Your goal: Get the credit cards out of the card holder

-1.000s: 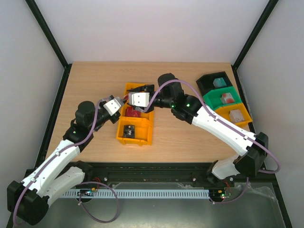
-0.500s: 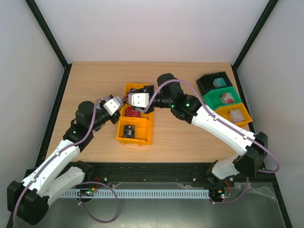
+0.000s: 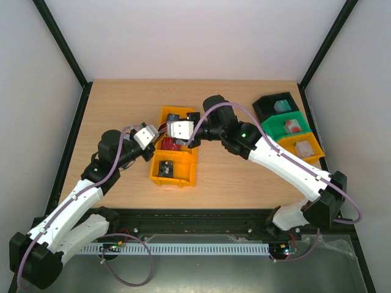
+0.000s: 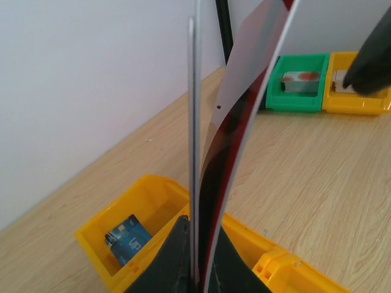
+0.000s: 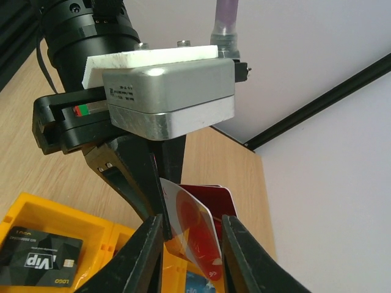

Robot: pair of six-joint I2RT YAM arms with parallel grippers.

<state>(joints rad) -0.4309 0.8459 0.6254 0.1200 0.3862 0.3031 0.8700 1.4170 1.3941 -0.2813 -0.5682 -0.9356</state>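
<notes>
Well, at the left, the left gripper [image 4: 198, 261] is clamped tight on upright credit cards [image 4: 241, 97] that rise from between its fingers: one is thin and edge-on, one red and white and bowed. Below them the yellow bin [image 3: 172, 181] sits on the table [image 3: 116, 104], with a blue card [image 4: 127, 237] lying in one end compartment and a dark card [image 5: 36, 262] in the other. Further right, the right gripper [image 5: 190, 247] has its jaws a little apart with the red and white card [image 5: 192, 229] between them; I cannot tell whether they press on it. I cannot make out the card holder with any certainty
</notes>
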